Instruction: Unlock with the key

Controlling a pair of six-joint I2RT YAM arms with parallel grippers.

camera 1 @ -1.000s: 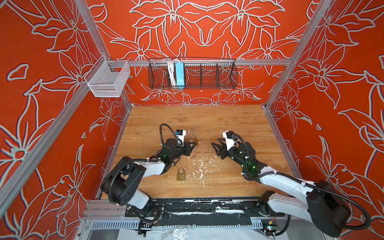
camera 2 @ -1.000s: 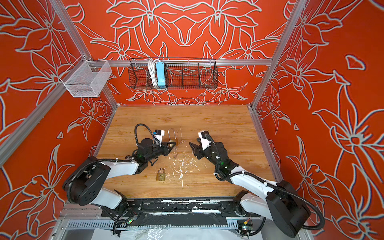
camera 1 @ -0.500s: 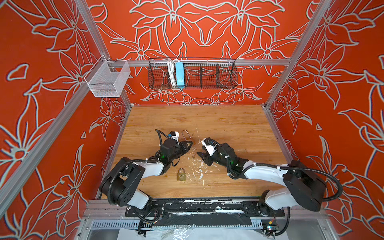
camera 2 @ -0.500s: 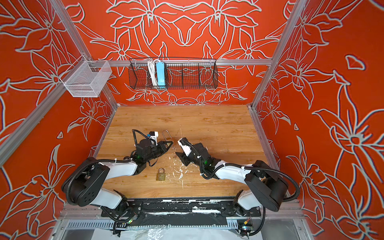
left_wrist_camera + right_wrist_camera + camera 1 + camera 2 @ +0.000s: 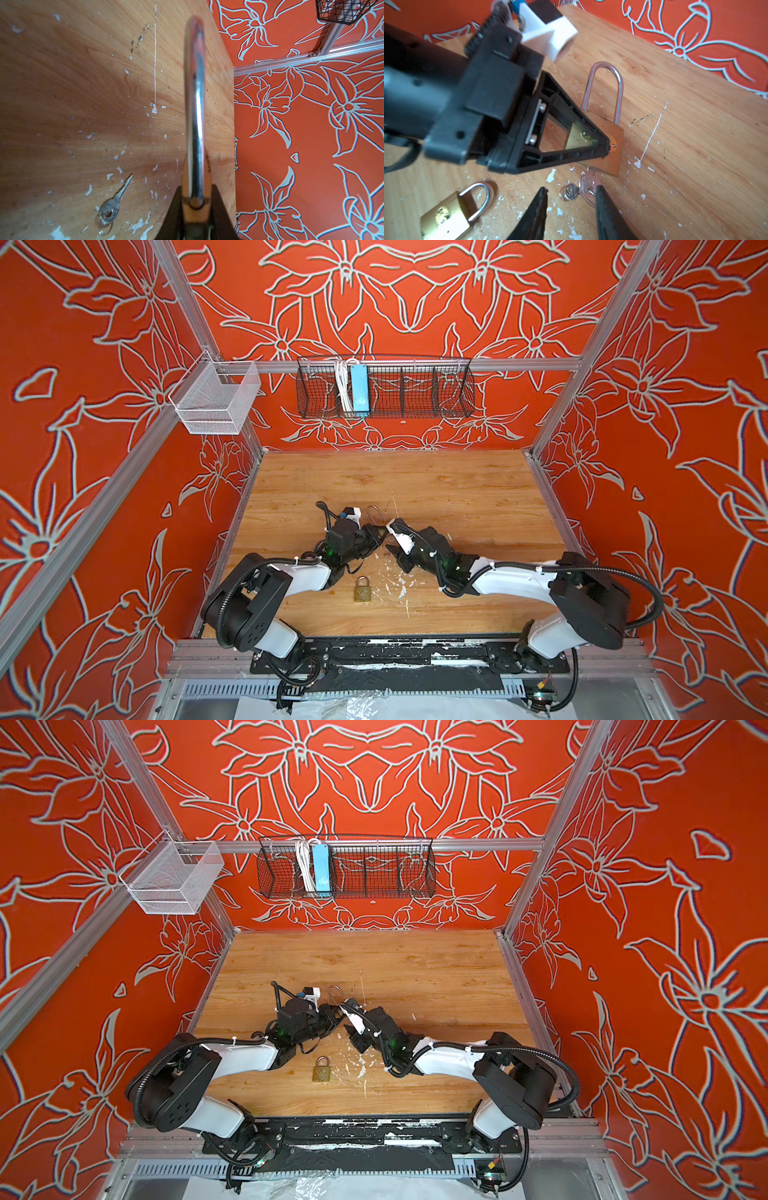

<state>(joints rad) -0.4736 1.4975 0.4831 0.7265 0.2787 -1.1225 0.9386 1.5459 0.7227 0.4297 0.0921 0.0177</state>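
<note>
On the wooden table (image 5: 415, 485), the left gripper (image 5: 608, 145) is clamped on the brass body of a long-shackle padlock (image 5: 616, 160), shackle upward. The right gripper (image 5: 571, 188) has its jaws apart, just short of the key (image 5: 116, 199), which is up at the underside of that padlock. A small padlock (image 5: 363, 591) lies nearer the front edge.
</note>
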